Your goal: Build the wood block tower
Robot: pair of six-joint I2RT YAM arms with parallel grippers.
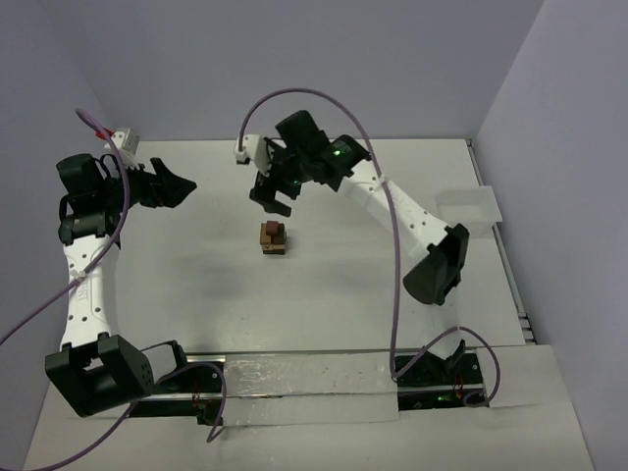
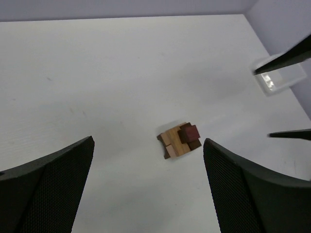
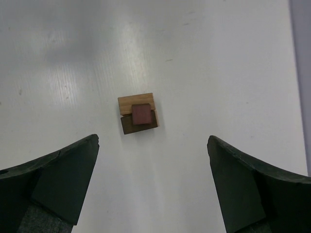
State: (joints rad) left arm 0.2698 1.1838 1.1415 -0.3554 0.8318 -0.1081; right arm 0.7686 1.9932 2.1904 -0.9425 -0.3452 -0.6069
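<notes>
White table [image 1: 196,294], lilac walls [image 1: 294,59], wood block tower [image 1: 273,238] — left tool [image 1: 186,186], right tool [image 1: 275,206] agape

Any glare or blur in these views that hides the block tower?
Top external: even light, soft shadows, wood block tower small but unobscured. Left wrist: tower in focus; a bright glint on the white tray. Right wrist: pale sheen streaks on the table, clear of the tower.
</notes>
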